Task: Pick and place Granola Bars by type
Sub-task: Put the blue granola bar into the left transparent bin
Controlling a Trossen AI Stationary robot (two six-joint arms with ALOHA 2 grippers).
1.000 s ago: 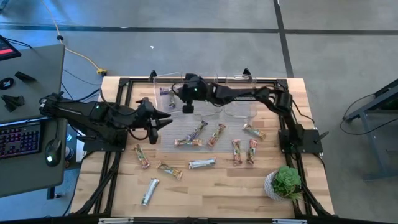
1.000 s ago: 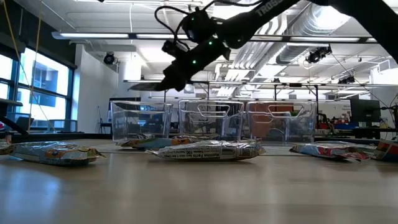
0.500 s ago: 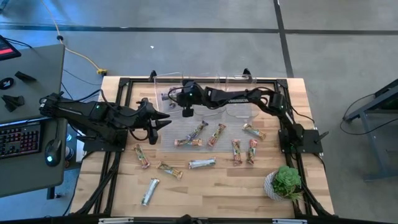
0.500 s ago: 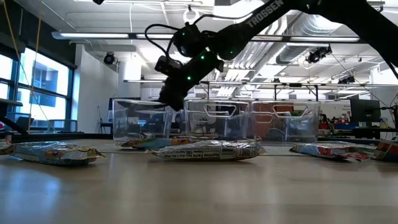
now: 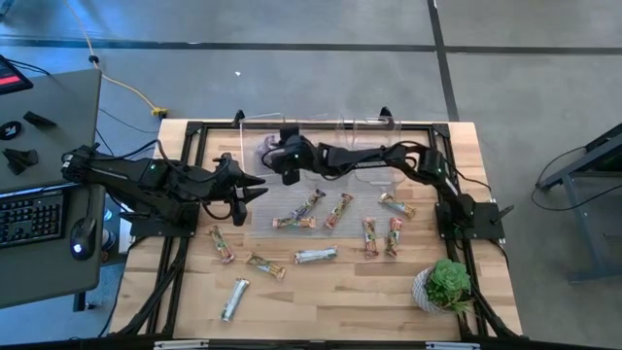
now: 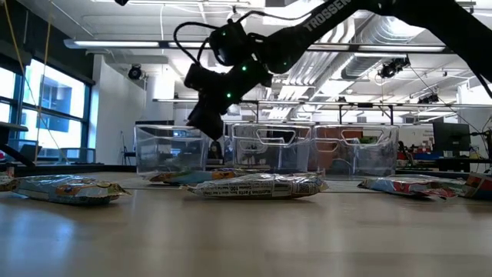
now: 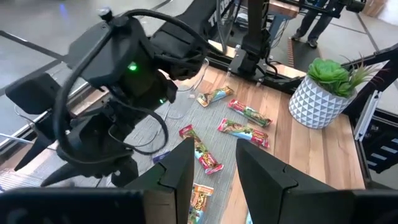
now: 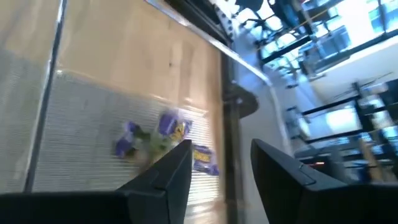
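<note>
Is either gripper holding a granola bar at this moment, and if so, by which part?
Nothing is held. The right gripper is open and empty over the leftmost clear bin, where purple bars lie. The left gripper is open and empty.

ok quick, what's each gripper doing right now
Left gripper: open, empty, waiting at the table's left side.
Right gripper: open, empty, over the leftmost clear bin holding purple bars.

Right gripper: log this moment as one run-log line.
right gripper open over left bin | purple bars in bin | left gripper open, waiting at table's left
</note>
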